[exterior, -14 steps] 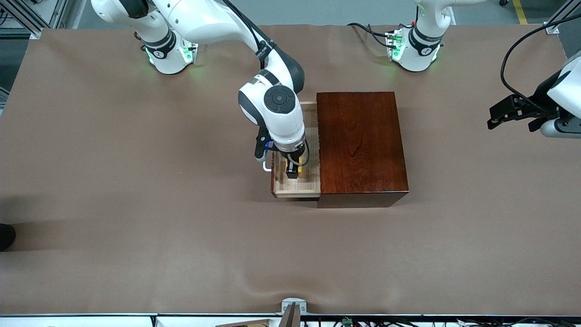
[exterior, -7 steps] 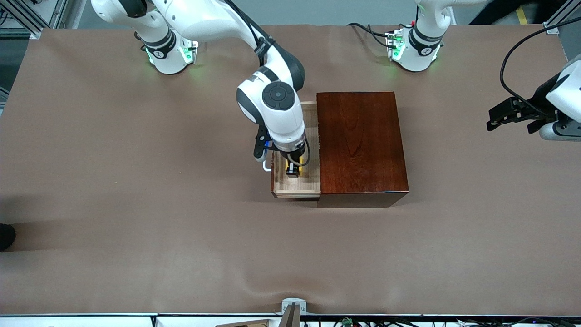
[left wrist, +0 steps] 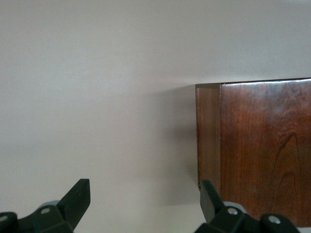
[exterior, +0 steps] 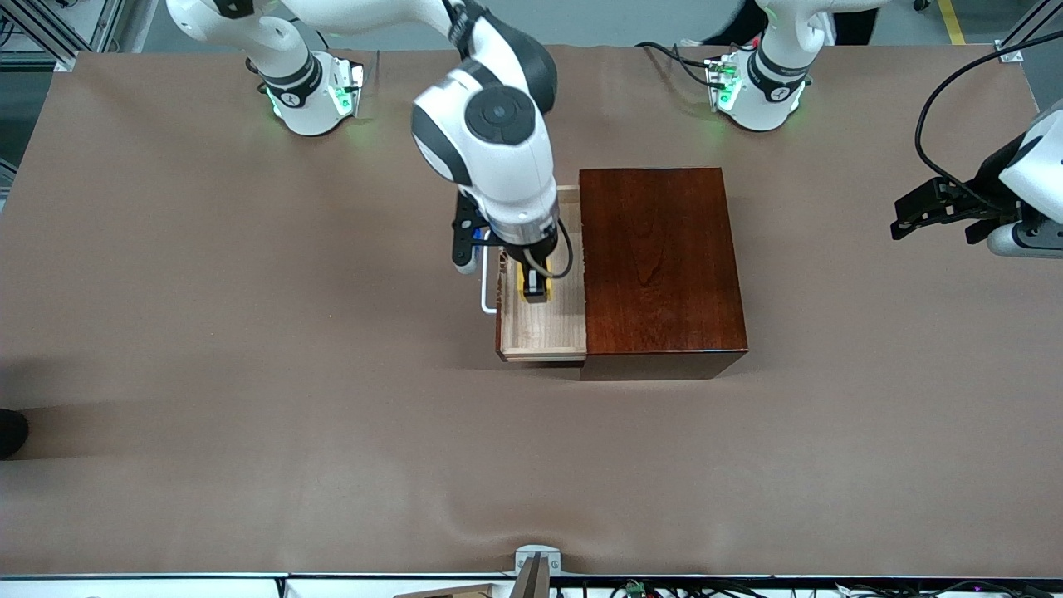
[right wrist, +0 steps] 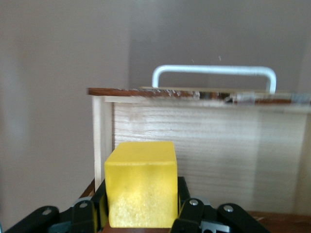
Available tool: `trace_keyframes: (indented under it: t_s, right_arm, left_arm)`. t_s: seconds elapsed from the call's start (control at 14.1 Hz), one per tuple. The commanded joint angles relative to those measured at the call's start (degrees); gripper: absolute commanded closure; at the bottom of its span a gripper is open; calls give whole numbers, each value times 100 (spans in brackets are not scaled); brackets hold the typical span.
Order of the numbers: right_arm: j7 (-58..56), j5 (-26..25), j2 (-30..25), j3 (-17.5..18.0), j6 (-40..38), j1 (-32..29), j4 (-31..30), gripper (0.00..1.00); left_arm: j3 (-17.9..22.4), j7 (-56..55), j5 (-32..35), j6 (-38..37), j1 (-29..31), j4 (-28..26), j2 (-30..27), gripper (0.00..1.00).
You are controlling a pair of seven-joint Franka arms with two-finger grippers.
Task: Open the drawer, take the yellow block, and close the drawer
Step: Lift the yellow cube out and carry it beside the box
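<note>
At the centre of the front frame the drawer stands pulled out of the reddish-brown wooden box, toward the right arm's end of the table, its plywood floor bare in the lower half of the tray. The right gripper hangs over that open tray, fingers clenched on the yellow block. In the right wrist view the block fills the lower middle of the frame between the black fingers, with the drawer's front wall and white handle above it. The left gripper waits at the right edge of the front frame, over brown table beside the box, its fingers spread apart. Wide bare table surrounds the box on every side.
</note>
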Motion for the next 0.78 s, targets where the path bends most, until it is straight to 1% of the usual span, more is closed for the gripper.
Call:
trace_keyframes:
  t_s: [0.0, 0.07, 0.14, 0.57, 0.71]
  right_arm:
    - [-1447, 16, -392, -2, -711, -177, -138, 90]
    - [-2018, 16, -471, -2, -879, -325, -165, 92]
    - [-2616, 16, -602, -2, -977, -492, -295, 100]
    - [-5842, 7, -1682, -11, -1066, -1749, -1551, 100]
    - [-7011, 7, -1982, -2, -1057, -2302, -2008, 100]
  left_arm:
    - [-16, 21, 77, -53, 1, 117, 41, 0]
    - [-25, 21, 147, -53, -8, 117, 41, 0]
    - [-25, 21, 183, -53, -16, 117, 41, 0]
    - [-25, 21, 183, -53, -8, 117, 41, 0]
    - [-34, 21, 183, -53, -8, 117, 41, 0]
